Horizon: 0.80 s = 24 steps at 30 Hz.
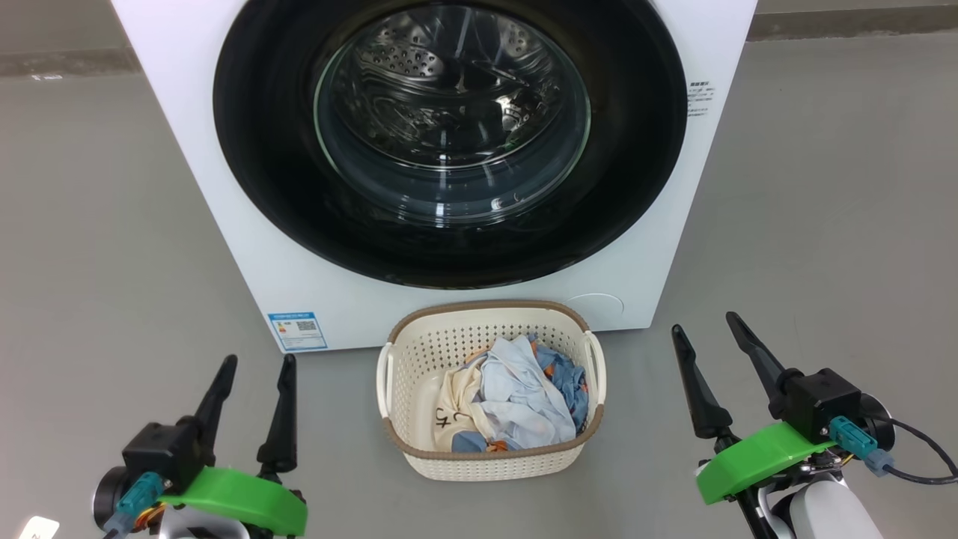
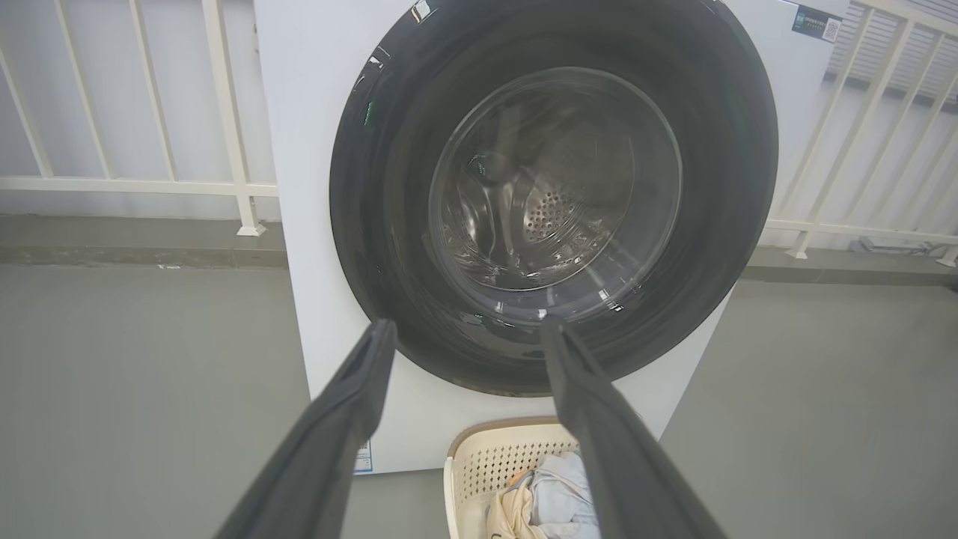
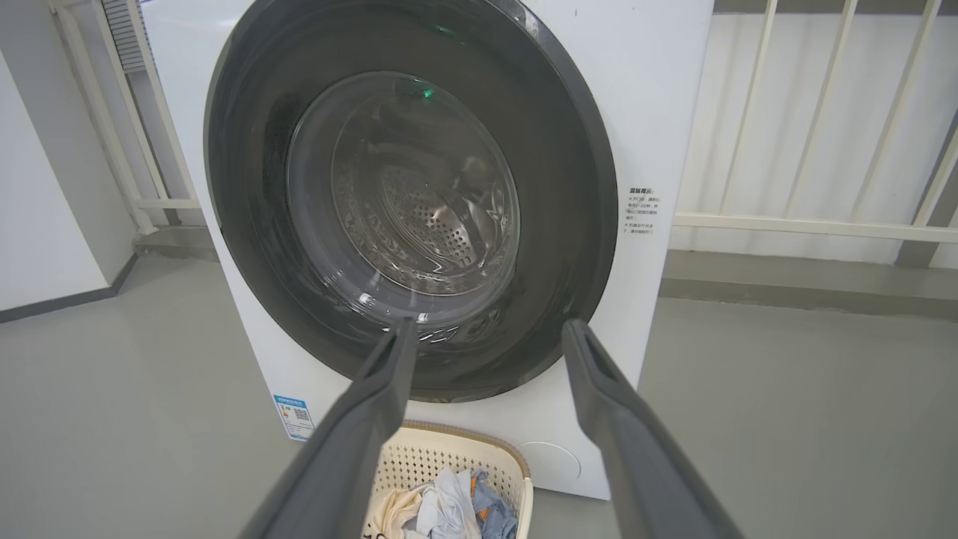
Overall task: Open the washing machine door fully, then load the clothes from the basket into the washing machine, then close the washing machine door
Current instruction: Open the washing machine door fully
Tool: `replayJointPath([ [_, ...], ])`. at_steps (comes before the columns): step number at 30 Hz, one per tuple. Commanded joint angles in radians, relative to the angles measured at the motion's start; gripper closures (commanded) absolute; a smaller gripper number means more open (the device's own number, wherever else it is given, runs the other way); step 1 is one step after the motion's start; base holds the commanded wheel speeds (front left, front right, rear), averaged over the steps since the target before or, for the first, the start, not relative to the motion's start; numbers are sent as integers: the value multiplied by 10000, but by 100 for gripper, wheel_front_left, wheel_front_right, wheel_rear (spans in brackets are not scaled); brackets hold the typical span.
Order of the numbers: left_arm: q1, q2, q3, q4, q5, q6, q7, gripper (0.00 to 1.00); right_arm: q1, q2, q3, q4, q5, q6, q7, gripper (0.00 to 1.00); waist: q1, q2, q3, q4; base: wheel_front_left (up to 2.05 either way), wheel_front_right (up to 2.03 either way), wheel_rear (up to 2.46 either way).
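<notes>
The white washing machine (image 1: 247, 224) stands before me with its round black door (image 1: 269, 172) shut flat against the front; the steel drum shows through the glass bowl (image 1: 452, 112). On the floor just in front sits the cream basket (image 1: 419, 352), holding the clothes (image 1: 516, 397) in pale blue, cream and denim. My left gripper (image 1: 257, 363) rests low at the left of the basket, open and empty. On the other side of the basket my right gripper (image 1: 705, 322) is open and empty too. Both wrist views look at the door (image 2: 374, 187) (image 3: 561, 187) from a distance.
Grey floor (image 1: 97, 247) spreads around the machine on both sides. A white railing (image 2: 150, 183) runs behind the machine, and a white wall (image 3: 45, 224) stands at its far left. A blue label (image 1: 297, 331) marks the machine's lower corner.
</notes>
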Motion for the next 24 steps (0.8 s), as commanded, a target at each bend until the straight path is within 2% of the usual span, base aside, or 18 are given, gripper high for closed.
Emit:
replayJointPath([
  [1, -436, 162, 365, -285, 140, -27, -65, 0, -369, 45, 270, -220, 105, 16, -120, 0, -1, -1, 4, -2, 63, 63, -126],
  [17, -480, 124, 582, -205, -20, -8, -65, 0, -409, 50, 185, -239, 111, 16, -120, 0, -1, -1, 111, -31, 108, 108, -215],
  [24, -514, 120, 513, -152, 9, -20, -65, 0, -417, 52, 132, -235, 117, 16, -120, 0, -1, -1, 149, -33, 63, 63, -127],
])
